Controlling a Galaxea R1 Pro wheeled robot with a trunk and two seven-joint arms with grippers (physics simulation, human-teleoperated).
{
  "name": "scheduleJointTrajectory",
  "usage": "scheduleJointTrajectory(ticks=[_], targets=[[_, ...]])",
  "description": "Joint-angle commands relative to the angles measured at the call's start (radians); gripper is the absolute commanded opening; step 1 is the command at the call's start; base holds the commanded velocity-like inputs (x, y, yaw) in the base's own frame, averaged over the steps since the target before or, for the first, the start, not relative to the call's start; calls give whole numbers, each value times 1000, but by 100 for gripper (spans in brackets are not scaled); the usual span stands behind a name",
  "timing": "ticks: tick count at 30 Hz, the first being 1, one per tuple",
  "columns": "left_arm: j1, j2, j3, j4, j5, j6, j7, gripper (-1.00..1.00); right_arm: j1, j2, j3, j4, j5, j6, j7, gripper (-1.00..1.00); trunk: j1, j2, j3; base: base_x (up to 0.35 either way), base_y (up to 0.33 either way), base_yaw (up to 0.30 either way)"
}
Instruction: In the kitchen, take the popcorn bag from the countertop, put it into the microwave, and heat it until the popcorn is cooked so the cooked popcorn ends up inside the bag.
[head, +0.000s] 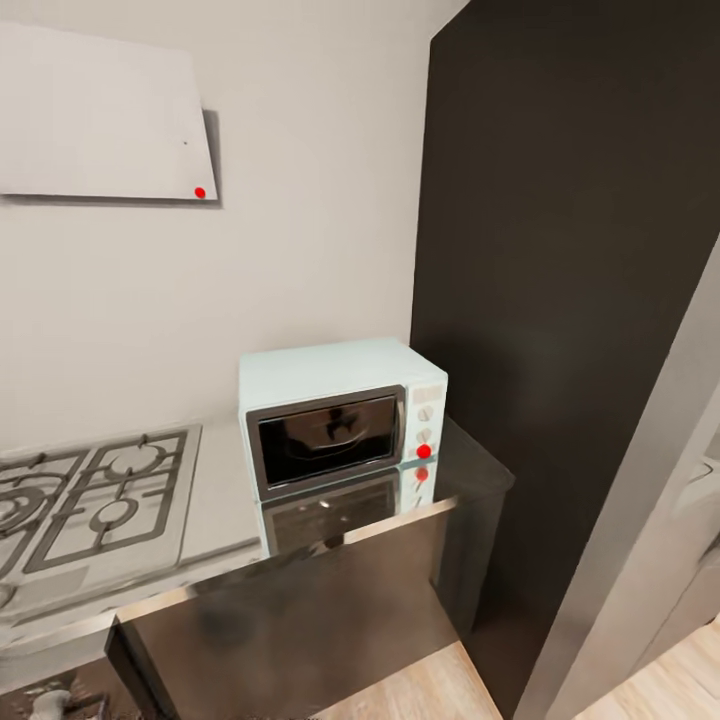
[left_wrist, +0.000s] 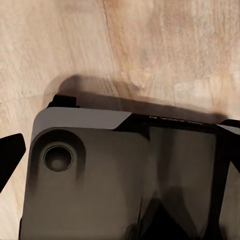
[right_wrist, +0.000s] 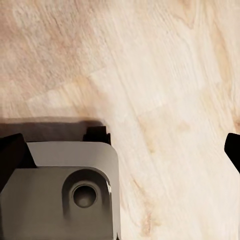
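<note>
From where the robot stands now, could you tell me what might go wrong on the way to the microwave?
1. The microwave has its door shut, so it must be opened before loading.
2. It sits close to the tall dark cabinet, so an arm reaching in could brush it.
3. The gas hob lies right beside it; a stray sweep might catch its grates.

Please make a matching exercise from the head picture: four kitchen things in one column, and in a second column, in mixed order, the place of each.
Things:
1. microwave
2. hob
3. hood
4. tall dark cabinet

Places:
A. on the wall, above the hob
B. at the countertop's right end, door shut
C. right of the microwave, rising out of view
D. set into the countertop, left of the microwave

Pairs: 1-B, 2-D, 3-A, 4-C
</note>
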Motion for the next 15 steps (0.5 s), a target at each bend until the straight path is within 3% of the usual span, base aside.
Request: scheduleJointTrajectory(ticks=[1, 15], targets=[[-1, 0, -8, 2, 10, -4, -3, 100, -1, -1, -8, 1, 10, 1, 1, 100, 0, -1, -1, 0, 0, 256], [-1, 1, -8, 2, 10, -5, -3, 100, -1, -1, -9, 1, 10, 0, 0, 100, 0, -1, -1, 0, 0, 246]])
